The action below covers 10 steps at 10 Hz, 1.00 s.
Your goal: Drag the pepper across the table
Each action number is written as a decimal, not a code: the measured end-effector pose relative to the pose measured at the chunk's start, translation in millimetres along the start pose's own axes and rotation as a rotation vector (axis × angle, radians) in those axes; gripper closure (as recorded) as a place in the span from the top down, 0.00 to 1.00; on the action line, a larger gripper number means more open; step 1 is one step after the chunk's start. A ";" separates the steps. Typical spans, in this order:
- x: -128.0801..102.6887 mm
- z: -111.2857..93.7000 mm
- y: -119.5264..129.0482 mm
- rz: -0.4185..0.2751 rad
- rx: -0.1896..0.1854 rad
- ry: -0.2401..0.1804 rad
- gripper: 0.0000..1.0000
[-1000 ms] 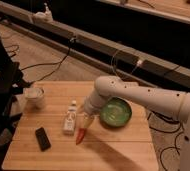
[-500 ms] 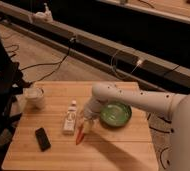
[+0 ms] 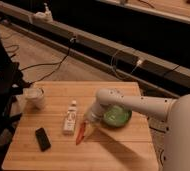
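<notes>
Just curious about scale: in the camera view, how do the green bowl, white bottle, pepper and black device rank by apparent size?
1. green bowl
2. white bottle
3. black device and pepper: similar length, too close to rank, though the pepper is slimmer.
The gripper sits at the pepper's upper end, beside the bowl.

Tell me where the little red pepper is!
In the camera view, the pepper lies on the table, just right of the white bottle, with the gripper at its upper end.
</notes>
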<state>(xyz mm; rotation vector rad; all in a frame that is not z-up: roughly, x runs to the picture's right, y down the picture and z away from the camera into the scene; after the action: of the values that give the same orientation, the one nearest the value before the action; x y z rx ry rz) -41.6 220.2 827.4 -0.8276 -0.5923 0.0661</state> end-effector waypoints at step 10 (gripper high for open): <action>16.1 -11.3 4.3 0.018 0.042 -0.023 0.13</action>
<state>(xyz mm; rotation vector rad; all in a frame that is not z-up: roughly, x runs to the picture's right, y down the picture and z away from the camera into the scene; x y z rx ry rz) -21.5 220.1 825.9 -0.7926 -0.6028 0.1044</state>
